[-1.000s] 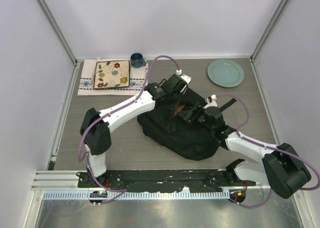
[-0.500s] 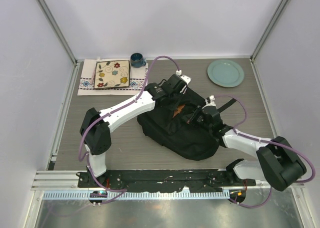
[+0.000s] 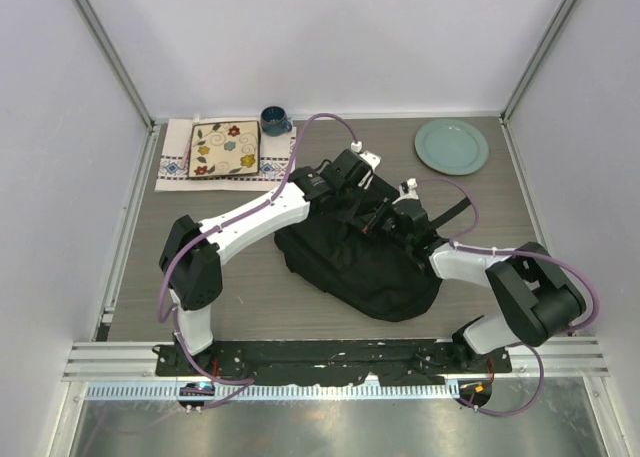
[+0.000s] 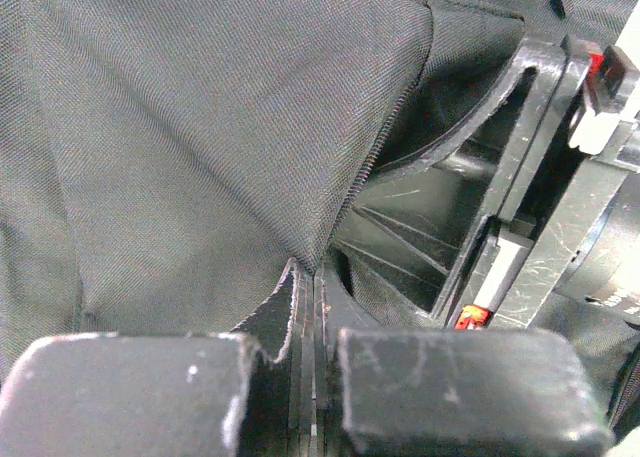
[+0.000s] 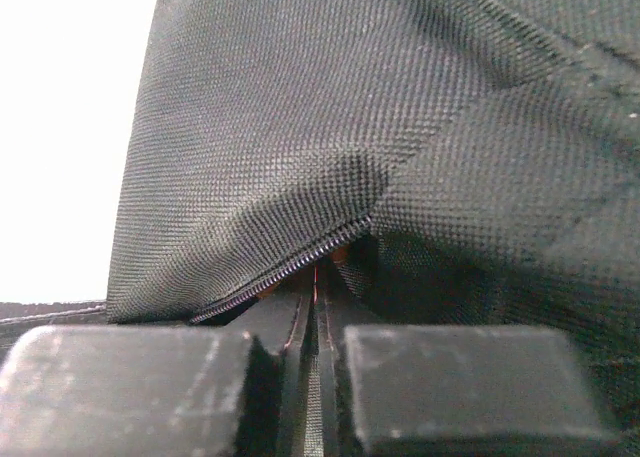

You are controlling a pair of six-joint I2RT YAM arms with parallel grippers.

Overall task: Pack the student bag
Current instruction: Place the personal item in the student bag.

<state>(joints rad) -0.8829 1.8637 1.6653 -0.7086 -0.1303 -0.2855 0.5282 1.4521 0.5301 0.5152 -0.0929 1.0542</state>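
The left gripper is clenched on a fold of the bag, its black fingers pinching the woven cloth right beside a row of zipper teeth. The right gripper is likewise clamped, nipping a zippered edge where a glimpse of orange shows under the teeth. The two meet closely over the bag's far end, and the right one's scratched black plastic body fills one side of the left wrist view. The bag is black, soft and coarse-woven, slumped in creases, rounded at its near-right end, with a strap trailing to the right. It lies in the middle of the table, a grey wood-grain top, slanting from far left to near right. At the far left a blue mug stands beside a square floral plate on an embroidered white cloth; at the far right sits a round pale-green plate
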